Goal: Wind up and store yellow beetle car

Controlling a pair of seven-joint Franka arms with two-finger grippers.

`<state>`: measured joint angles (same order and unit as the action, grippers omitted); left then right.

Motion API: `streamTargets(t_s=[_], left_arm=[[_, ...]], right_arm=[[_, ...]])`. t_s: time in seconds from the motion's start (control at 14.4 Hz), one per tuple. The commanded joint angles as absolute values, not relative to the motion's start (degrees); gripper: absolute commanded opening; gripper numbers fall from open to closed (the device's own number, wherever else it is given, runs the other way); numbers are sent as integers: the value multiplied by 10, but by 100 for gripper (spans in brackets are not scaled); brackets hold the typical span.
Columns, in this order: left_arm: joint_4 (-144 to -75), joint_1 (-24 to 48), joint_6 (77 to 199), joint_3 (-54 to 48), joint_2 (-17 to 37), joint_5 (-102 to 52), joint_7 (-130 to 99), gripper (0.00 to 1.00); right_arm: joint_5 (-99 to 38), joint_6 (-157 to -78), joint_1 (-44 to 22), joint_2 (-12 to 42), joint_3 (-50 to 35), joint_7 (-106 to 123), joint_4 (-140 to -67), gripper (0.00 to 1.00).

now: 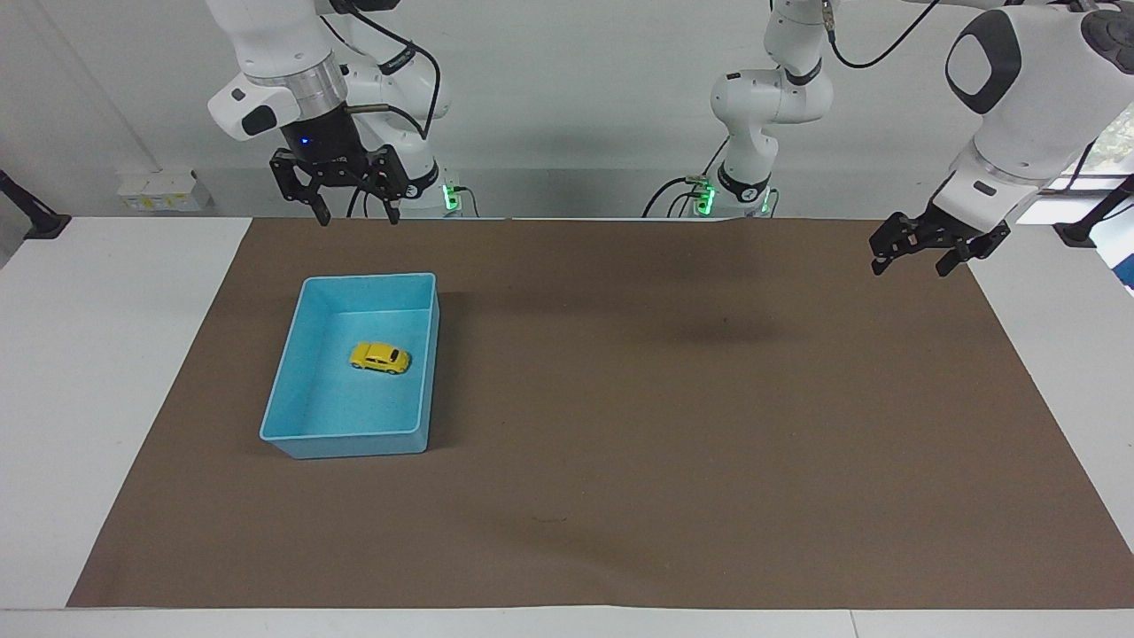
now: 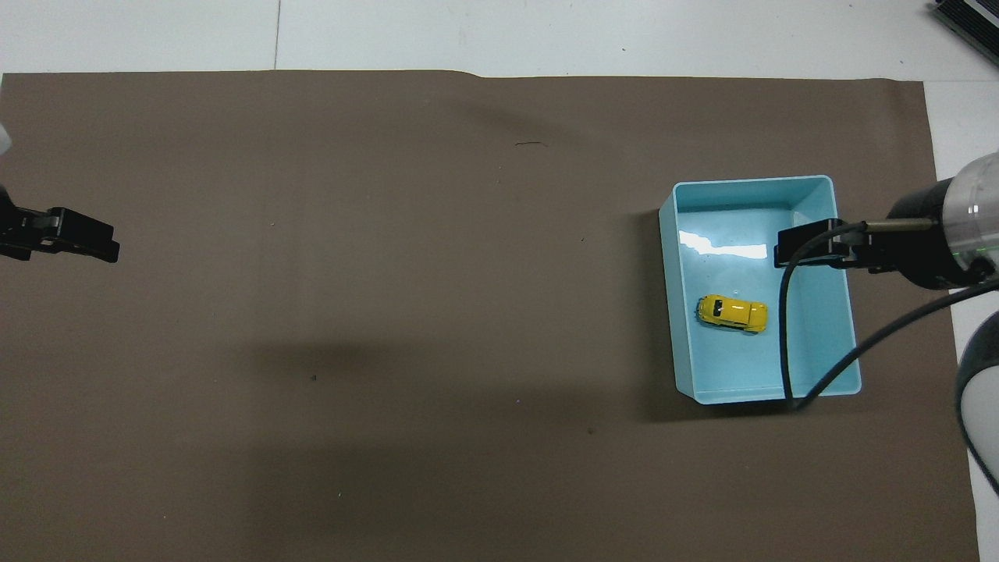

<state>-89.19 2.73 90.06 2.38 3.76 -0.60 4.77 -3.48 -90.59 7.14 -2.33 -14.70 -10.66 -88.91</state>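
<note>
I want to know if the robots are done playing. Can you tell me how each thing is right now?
Car: upright on its wheels inside the bin, nothing touching it.
Bin: open-topped, flat on the mat, holds only the car.
Right gripper: open, empty, raised above the table edge by the bin.
Left gripper: open, empty, waiting in the air over the mat's left-arm end.
Mat: flat on the table.

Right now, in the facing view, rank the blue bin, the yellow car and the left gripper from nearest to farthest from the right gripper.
1. Blue bin, right arm's end, by the right gripper.
2. Yellow beetle car, inside the bin.
3. Left gripper, over the mat's left-arm end.
</note>
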Motion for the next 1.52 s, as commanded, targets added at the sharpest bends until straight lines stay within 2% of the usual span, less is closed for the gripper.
streamTargets(t_s=[0.0, 0.14, 0.21, 0.83, 1.46], left_arm=[[-896, 19, 896, 17, 30, 3, 49, 100], [-896, 19, 896, 17, 30, 3, 49, 100], [-896, 19, 896, 18, 29, 3, 49, 100], [-896, 19, 896, 17, 29, 3, 49, 100], [-896, 19, 896, 17, 30, 3, 49, 100]], right_arm=[[-43, -911, 69, -24, -130, -87, -890, 100], [-41, -911, -1, -24, -51, -88, -888, 100], [-45, -913, -15, -23, -23, -85, -888, 100], [-25, -909, -14, -20, -14, -26, -879, 100], [-13, -868, -12, 9, -13, -25, -818, 100]])
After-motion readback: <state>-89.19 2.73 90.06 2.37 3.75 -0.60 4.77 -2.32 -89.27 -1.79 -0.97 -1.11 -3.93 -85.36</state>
